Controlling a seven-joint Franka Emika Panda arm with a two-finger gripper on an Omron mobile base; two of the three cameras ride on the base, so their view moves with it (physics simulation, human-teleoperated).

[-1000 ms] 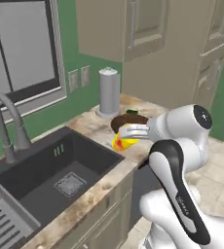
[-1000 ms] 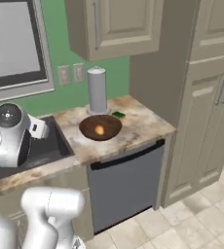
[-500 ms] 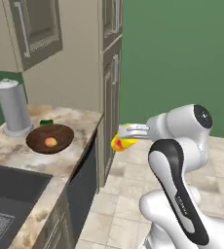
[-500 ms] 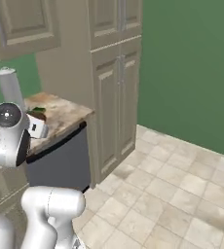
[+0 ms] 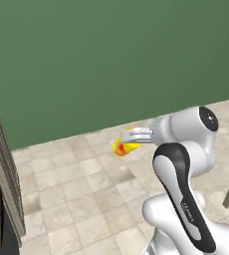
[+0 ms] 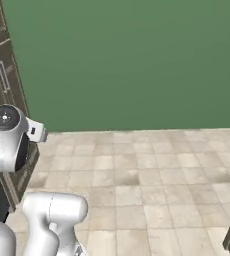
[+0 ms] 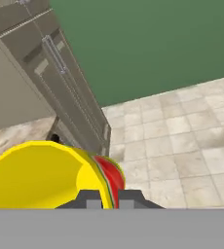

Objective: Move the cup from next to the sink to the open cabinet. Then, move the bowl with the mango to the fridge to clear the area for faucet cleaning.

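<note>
We see the hand (image 5: 129,138) held out level to the left of the white arm (image 5: 181,164) in the left base view, its fingers drawn together on the rim of the cup (image 5: 124,145) — the yellow cup with red-orange splotches hangs in the air above the tiled floor (image 5: 81,184), touching nothing else. In the hand view the cup (image 7: 46,175) sits right against the two dark finger tips (image 7: 87,198), one tip inside its mouth and one outside, so the wall of the cup is pinched between them; its open mouth faces the camera and the red patch shows on its right flank.

Behind the cup in the left base view a plain green wall (image 5: 111,64) runs across the frame. At the left edge of that view we make out the side of a tall beige cabinet (image 5: 2,169). In the hand view the same kind of tall cabinet (image 7: 60,82) stands with a long grey bar handle (image 7: 54,54) on its door, and a strip of mottled countertop (image 7: 21,133) meets it at the lower left — well apart from the cup.

In the right base view the arm's round shoulder joint (image 6: 6,135) sits at the left, with the floor (image 6: 152,175) stretching away to the green wall (image 6: 127,60).
</note>
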